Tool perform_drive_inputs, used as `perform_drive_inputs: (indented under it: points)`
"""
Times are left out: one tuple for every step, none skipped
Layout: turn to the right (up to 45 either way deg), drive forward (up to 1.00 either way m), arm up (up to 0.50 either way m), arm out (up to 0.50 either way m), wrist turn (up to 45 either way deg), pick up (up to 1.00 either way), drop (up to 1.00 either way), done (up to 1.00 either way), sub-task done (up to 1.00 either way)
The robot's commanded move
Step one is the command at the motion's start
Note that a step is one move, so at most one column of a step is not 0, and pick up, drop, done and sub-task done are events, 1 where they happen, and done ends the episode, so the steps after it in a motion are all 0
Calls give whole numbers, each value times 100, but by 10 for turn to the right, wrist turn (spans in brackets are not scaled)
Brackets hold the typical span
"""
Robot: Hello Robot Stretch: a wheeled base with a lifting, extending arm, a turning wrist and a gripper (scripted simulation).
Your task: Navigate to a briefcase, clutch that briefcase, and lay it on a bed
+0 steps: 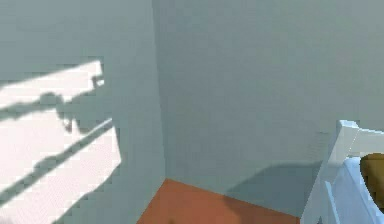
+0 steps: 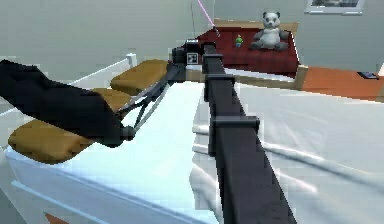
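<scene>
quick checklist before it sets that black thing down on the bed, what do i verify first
1. White bed beneath the dark square arm: ok, the mattress lies under it.
2. Bulky black thing at the far end of the thin fingers: ok, it is there.
3. Black thing held clear of the bed: cannot tell, it overlaps the bedding.
4. Flat landing spot: not ok, the flat brown pillows lie at the black thing; bare sheet lies nearer the arm.
5. Room for the base: cannot tell, the forward view has a grey-blue wall ahead and the bed's white corner at its right edge.
</scene>
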Motion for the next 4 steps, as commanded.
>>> perform_drive_inputs:
  points:
    - [0,0,0,0,450,0,0,0,0]
    - [0,0,0,0,450,0,0,0,0]
    - [0,0,0,0,450,0,0,0,0]
    - [0,0,0,0,360,0,0,0,0]
